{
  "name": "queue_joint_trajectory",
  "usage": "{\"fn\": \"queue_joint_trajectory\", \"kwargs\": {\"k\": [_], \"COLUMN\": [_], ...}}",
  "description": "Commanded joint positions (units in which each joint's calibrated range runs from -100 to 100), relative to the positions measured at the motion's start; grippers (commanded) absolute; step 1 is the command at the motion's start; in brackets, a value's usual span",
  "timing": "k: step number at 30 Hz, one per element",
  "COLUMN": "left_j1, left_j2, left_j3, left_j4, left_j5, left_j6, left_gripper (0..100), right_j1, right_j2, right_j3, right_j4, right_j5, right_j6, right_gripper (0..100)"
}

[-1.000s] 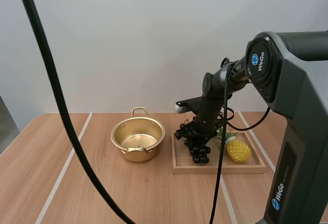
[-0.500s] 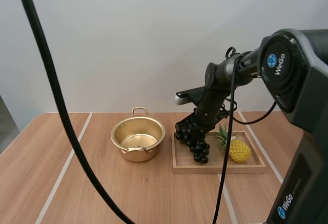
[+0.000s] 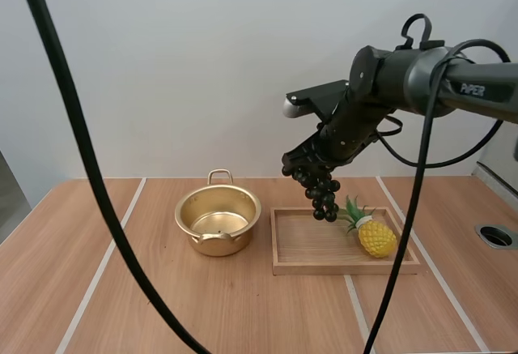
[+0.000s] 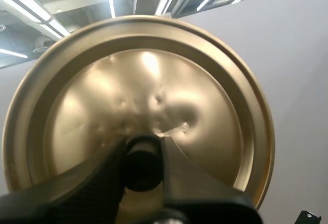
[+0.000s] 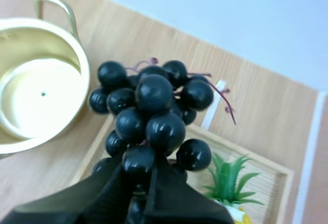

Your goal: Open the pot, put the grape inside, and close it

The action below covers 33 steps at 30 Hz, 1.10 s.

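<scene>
While the right claw hangs in the air above the back rim of the wooden tray, it is closed down narrow on the bunch of grapes. The dark bunch dangles from it, clear of the tray floor. The right wrist view shows the two black fingers meeting at one end of the bunch, the berries pinched between their tips, with the tray's corner nearest the pot lying beneath the fruit. The pot, gold with a loop handle at its back and another at its front, stands upright and open on the table just left of the tray, apart from it, its bare shiny bottom showing. A small pineapple lies at the right end of the tray, its green leaves pointing back toward the hanging grapes. The left claw is clamped on the black knob of the lid, one finger on each side of it, and the round gold lid is tipped up with its dented face turned toward the wrist camera, away from the pot.
</scene>
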Motion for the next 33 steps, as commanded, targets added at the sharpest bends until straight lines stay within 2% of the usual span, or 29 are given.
{"fn": "queue_joint_trajectory", "kwargs": {"k": [1, 5, 12, 19, 25, 28, 33], "left_j1": [-0.18, -0.18, -0.18, -0.18, -0.18, -0.18, -0.18], "left_j2": [0.11, 0.11, 0.11, 0.11, 0.11, 0.11, 0.11], "left_j3": [-2.55, -6.2, -10.93, -13.9, -15.67, -16.91, -19.01], "left_j4": [-0.84, -1.21, -1.21, 1.4, 2.19, 2.19, 2.19], "left_j5": [-1.59, -2.86, -8.26, -9.73, -10.35, -10.35, -10.57], "left_j6": [-0.14, -0.14, -1.3, -1.3, -1.3, -1.3, -1.2], "left_gripper": [0, 0, 0, 0, 0, 0, 0], "right_j1": [0.01, 0.01, 0.01, 0.01, 0.01, 1.08, 5.02], "right_j2": [-4.15, -8.0, -10.92, -10.64, -6.66, -4.23, -0.05], "right_j3": [-0.13, -0.13, -4.04, -12.54, -18.29, -19.99, -21.03], "right_j4": [-0.24, -0.24, 0.89, 12.87, 20.33, 21.94, 21.58], "right_j5": [0.61, 0.61, 1.81, 3.66, 6.93, 7.32, 6.93], "right_j6": [0.07, 0.07, -4.27, -9.02, -10.8, -11.07, -11.07], "right_gripper": [0, 0, 0, 0, 0, 0, 0]}}
